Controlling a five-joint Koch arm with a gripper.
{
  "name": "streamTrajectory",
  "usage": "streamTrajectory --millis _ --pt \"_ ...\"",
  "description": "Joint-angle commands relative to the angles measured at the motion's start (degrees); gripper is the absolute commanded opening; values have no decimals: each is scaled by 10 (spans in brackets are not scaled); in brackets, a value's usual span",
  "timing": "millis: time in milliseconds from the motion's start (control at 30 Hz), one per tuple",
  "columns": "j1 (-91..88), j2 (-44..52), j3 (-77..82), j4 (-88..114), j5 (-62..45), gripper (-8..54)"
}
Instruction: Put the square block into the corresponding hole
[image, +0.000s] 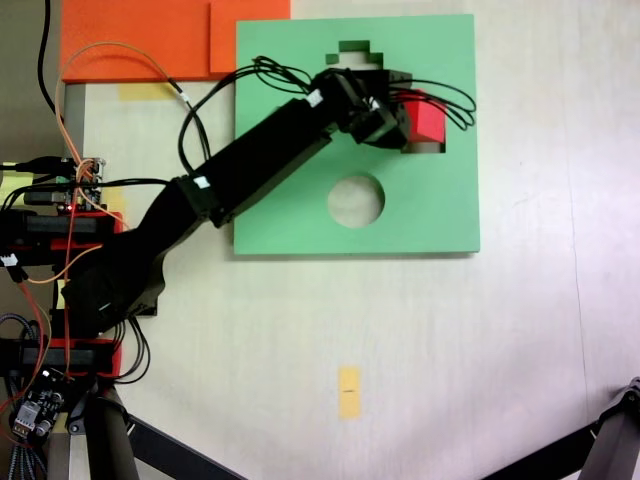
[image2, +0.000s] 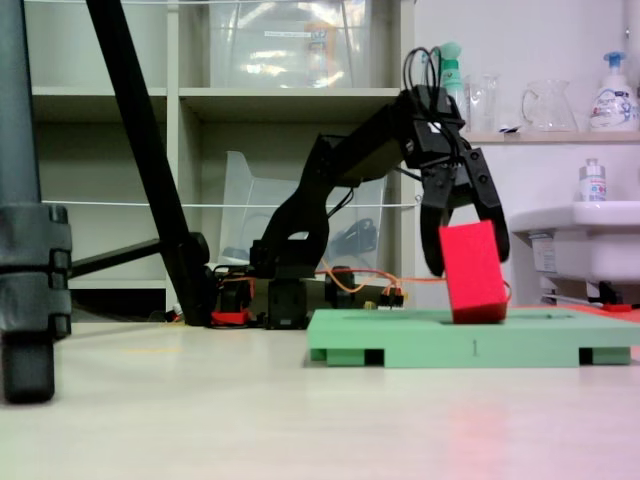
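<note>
I see the black pincer (image2: 468, 268) closed on the tilted red foam cube (image2: 473, 272), partly seated in the green foam board's (image: 440, 210) square cutout (image: 432, 148), right of centre.

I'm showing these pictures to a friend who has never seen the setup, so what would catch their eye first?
Probably the red cube, tilted and standing partly down in the square hole near the right edge of the green foam board in the top-down fixed view. Next, the black arm reaching across the board, its gripper holding the cube.
</note>
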Motion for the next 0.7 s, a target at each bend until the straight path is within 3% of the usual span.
streamTrajectory --millis 0,667 --pt "0 6 -12 -25 -25 123" --pt "6 17 -12 76 -76 127"
